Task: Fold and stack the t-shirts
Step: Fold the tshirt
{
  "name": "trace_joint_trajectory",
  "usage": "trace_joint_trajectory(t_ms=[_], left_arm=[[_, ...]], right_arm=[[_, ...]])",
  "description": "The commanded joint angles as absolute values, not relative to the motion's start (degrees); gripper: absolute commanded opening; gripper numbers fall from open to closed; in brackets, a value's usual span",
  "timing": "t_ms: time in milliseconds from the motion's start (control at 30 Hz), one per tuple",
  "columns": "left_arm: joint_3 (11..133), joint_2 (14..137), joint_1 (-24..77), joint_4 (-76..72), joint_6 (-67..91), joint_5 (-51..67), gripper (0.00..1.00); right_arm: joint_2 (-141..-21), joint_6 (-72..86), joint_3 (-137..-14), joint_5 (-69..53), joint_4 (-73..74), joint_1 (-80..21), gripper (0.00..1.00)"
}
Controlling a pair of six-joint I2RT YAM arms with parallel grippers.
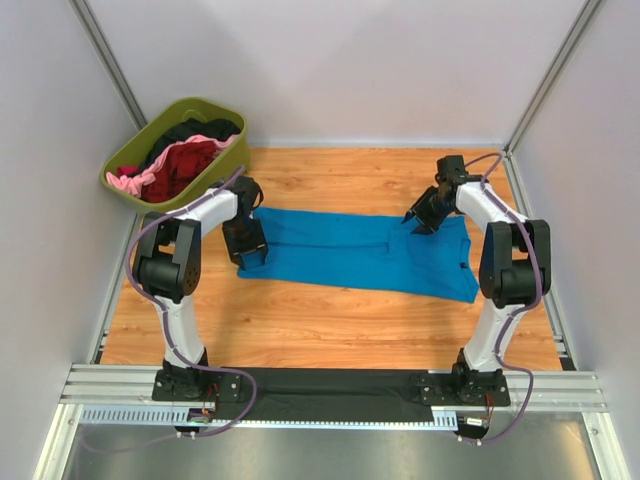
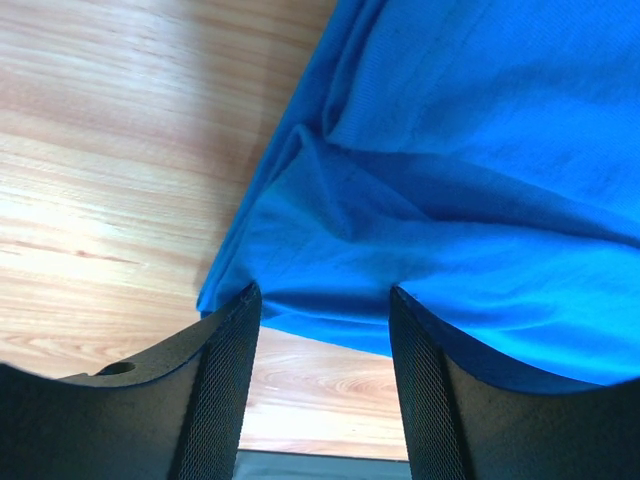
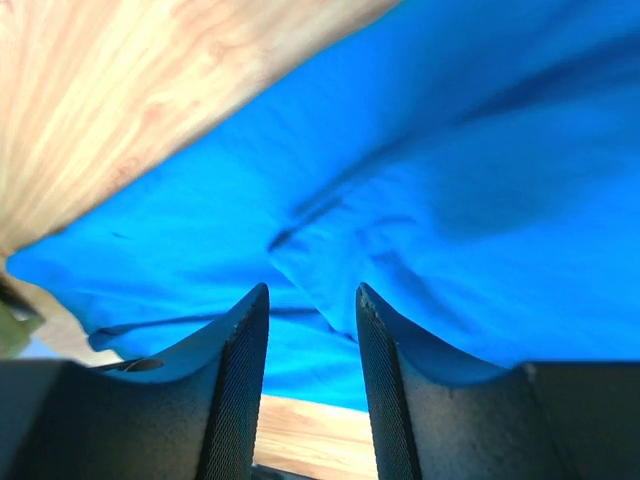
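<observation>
A bright blue t-shirt lies folded into a long band across the wooden table, with its collar end at the right. My left gripper hovers over the shirt's left end, jaws open, nothing between them; the left wrist view shows the blue cloth just beyond its fingertips. My right gripper is over the shirt's upper right part, near a fold edge. Its jaws stand apart over the blue cloth with nothing held between the fingertips. Dark red, pink and black t-shirts lie piled in the tub.
An olive-green plastic tub stands at the back left corner. White walls and metal posts enclose the table on three sides. An aluminium rail with the arm bases runs along the near edge.
</observation>
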State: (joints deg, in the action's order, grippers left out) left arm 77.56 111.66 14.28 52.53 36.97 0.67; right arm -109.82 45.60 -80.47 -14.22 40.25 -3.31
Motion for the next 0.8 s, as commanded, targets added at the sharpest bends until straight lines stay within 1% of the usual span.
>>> trace_joint_trajectory(t_ms=[0, 133, 167, 233, 300, 400, 467, 500, 600, 767], left_arm=[[79.7, 110.7, 14.4, 54.7, 37.3, -0.6, 0.62], [82.3, 109.9, 14.8, 55.8, 37.1, 0.8, 0.62], [83.0, 109.8, 14.9, 56.4, 36.9, 0.4, 0.62], [85.1, 109.3, 15.4, 58.4, 36.5, 0.1, 0.63], [85.2, 108.4, 15.4, 59.6, 36.4, -3.2, 0.62], [82.4, 105.7, 15.4, 58.5, 36.4, -4.8, 0.61], [80.3, 104.5, 15.4, 58.0, 36.3, -4.0, 0.60], [79.5, 104.2, 15.4, 57.7, 36.4, -3.7, 0.59], [75.3, 102.8, 15.4, 55.2, 36.8, -2.9, 0.59], [72.2, 106.5, 15.4, 52.7, 36.8, -3.8, 0.56]], right_arm=[[-105.0, 40.5, -82.7, -9.1, 49.6, -1.9, 0.42], [-102.0, 38.6, -79.1, -6.2, 52.8, -0.5, 0.41], [-100.6, 38.2, -78.2, -5.7, 53.3, 1.5, 0.40], [-99.4, 38.1, -75.9, -4.1, 55.3, 2.4, 0.38], [-97.4, 37.9, -74.1, -2.1, 56.9, 3.5, 0.36], [-94.4, 38.3, -68.8, -0.1, 57.2, 4.8, 0.34], [-93.1, 38.4, -66.4, -0.1, 57.0, 5.5, 0.33], [-92.5, 38.8, -64.2, 2.5, 56.9, 5.7, 0.32], [-90.6, 38.7, -61.0, 3.9, 55.5, 6.3, 0.31], [-91.7, 37.3, -56.5, 7.0, 50.0, 8.7, 0.30]])
